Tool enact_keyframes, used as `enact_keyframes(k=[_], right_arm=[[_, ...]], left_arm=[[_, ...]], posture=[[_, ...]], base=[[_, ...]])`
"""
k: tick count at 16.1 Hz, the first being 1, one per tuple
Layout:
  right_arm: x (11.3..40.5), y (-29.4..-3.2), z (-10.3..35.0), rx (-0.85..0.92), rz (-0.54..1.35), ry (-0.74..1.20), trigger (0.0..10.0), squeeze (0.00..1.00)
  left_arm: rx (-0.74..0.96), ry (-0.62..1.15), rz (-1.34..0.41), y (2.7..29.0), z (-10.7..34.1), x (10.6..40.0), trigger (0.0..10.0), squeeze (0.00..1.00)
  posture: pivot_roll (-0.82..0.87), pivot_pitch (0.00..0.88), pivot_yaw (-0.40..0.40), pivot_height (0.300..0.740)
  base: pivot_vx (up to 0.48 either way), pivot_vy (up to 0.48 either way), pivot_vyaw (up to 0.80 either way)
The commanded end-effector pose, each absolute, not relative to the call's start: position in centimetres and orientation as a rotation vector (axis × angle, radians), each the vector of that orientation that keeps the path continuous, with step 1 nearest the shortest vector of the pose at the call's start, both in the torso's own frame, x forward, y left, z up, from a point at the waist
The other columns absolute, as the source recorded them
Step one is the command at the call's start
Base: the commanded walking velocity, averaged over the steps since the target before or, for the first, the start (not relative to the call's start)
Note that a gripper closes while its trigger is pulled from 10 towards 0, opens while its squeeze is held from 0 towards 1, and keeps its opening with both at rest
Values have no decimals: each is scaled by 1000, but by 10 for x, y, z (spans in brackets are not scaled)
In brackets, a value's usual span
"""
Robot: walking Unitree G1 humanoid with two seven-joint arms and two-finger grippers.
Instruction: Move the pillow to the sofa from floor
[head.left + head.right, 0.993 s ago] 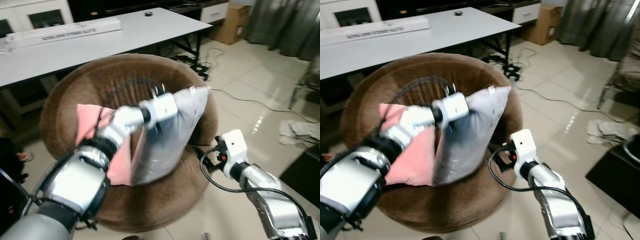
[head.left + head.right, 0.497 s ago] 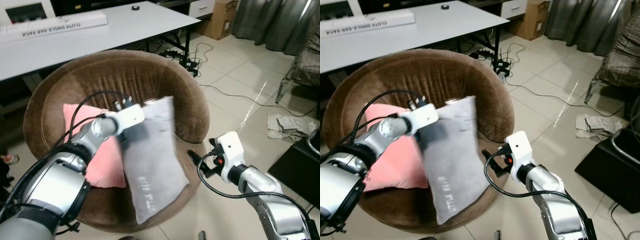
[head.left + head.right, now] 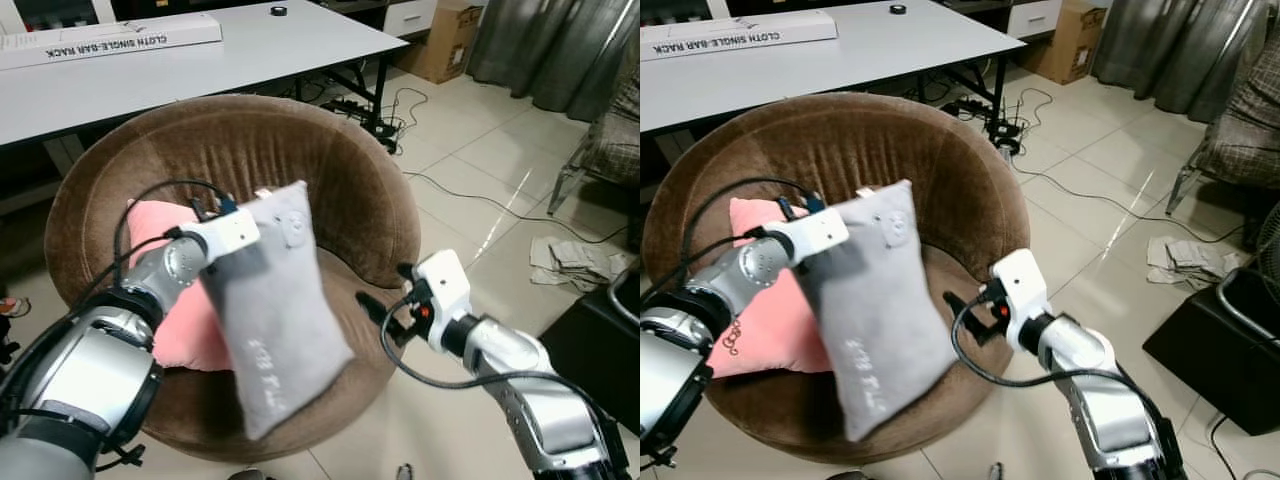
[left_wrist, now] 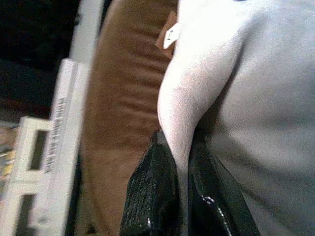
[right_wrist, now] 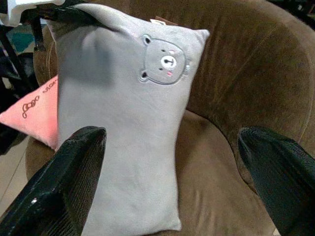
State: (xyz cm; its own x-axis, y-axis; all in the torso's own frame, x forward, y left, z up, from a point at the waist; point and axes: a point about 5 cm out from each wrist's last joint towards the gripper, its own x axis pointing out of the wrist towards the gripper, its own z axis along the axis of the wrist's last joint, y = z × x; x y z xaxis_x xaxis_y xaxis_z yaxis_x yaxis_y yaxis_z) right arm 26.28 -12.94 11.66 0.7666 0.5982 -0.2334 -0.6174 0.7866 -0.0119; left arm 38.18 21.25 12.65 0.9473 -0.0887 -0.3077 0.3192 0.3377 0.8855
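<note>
Left end effector point(image 4: 179, 187) is pinching the grey pillow point(image 3: 275, 310) by its corner over the brown sofa point(image 3: 330, 180) — release pending; right end effector point(image 5: 172, 162) is hovering spread, empty.

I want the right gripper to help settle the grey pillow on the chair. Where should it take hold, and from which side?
Probably the free long edge of the grey pillow, approached from the robot's right. The left gripper pinches its top corner, so it hangs tilted over the brown chair, and the open right gripper already faces that edge.
</note>
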Motion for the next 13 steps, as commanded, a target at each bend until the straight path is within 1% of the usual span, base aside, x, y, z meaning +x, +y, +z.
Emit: enact_keyframes(k=[1,5,8,9,13], right_arm=[[264,-133,118,-94,645,214,10000,0],[264,-131,116,-96,655,210,10000,0],[264,-128,116,-94,670,213,10000,0],[264,-128,116,-94,671,213,10000,0],[264,-127,114,-89,674,216,10000,0]], left_arm=[[1228,120,-176,214,159,395,10000,0],[1233,78,-126,218,172,398,10000,0],[1190,110,-171,214,165,397,10000,0],[1185,114,-175,214,164,396,10000,1000],[1161,93,-151,218,171,398,10000,1000]], posture=[[-47,0,-32,740],[-52,0,-26,740],[-50,0,-25,740],[-48,0,-25,740],[-34,0,-28,740]], base=[[0,0,0],[0,0,0],[0,0,0],[0,0,0],[0,0,0]])
